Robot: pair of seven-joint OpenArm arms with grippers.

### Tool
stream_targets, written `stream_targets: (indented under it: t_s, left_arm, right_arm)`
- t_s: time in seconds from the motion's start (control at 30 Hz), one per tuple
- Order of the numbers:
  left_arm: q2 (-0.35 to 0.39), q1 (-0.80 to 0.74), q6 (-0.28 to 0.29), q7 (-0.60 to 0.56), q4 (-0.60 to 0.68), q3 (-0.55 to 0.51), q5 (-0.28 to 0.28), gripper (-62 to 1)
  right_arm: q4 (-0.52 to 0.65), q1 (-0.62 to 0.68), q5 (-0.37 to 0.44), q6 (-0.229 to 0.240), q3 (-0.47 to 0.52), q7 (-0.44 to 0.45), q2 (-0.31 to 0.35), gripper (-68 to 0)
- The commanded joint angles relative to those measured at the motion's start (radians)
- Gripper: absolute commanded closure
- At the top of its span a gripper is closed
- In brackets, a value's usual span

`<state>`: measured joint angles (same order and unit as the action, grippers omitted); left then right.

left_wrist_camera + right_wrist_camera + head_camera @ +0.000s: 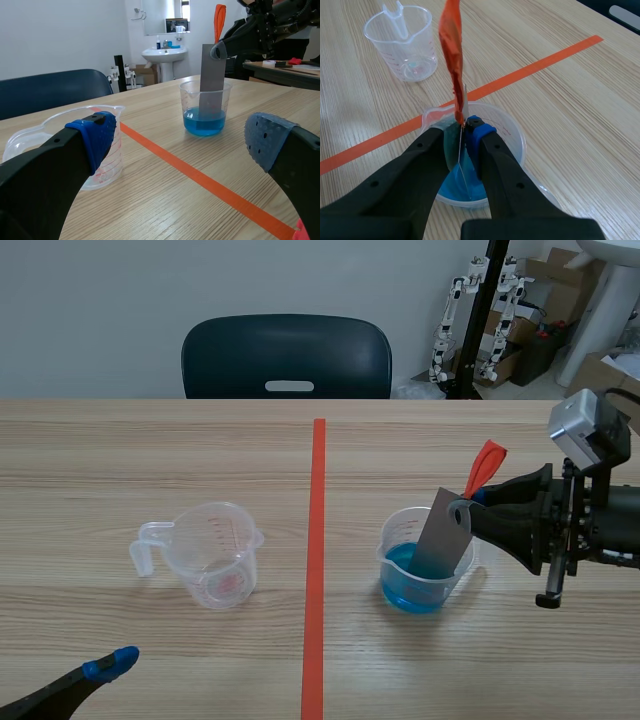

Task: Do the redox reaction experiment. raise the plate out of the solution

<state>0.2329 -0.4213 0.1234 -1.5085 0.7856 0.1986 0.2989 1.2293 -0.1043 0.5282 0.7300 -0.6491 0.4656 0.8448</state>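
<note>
While the right fingers [420, 170] pinch the grey plate [440, 535], its foot in the blue solution [405, 590], lifting seems barely begun and needs a straight upward pull; the left fingers [50, 165] hang spread.

**Right arm** [600, 525]: enters the scene view from 3 o'clock and is held level above the table with the wrist horizontal. The right gripper [470, 508] points toward 9 o'clock. Its two fingers are closed, and the blue pad [477, 127] of one finger presses against a face of the grey plate [440, 535] near the plate's upper edge.

**Left arm** [50, 695]: only its tip shows, at 7 o'clock in the scene view. It sits low over the table and points toward 2 o'clock. The left gripper [182, 140] has its fingers spread wide apart, with the dotted blue pads facing each other.
</note>
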Motion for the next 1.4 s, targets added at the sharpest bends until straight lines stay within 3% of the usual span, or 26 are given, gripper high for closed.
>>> stream_targets:
  t_s: [0.0, 1.37]
  left_arm:
    - [-0.005, -0.010, -0.001, -0.045, 0.010, 0.001, -0.002, -54.2]
    - [-0.005, -0.010, -0.001, -0.045, 0.009, 0.001, -0.002, -54.2]
  right_arm:
    - [0.004, -0.012, 0.011, 0.004, 0.022, 0.011, 0.014, -0.6]
    - [0.004, -0.012, 0.012, 0.003, 0.022, 0.005, 0.014, -0.6]
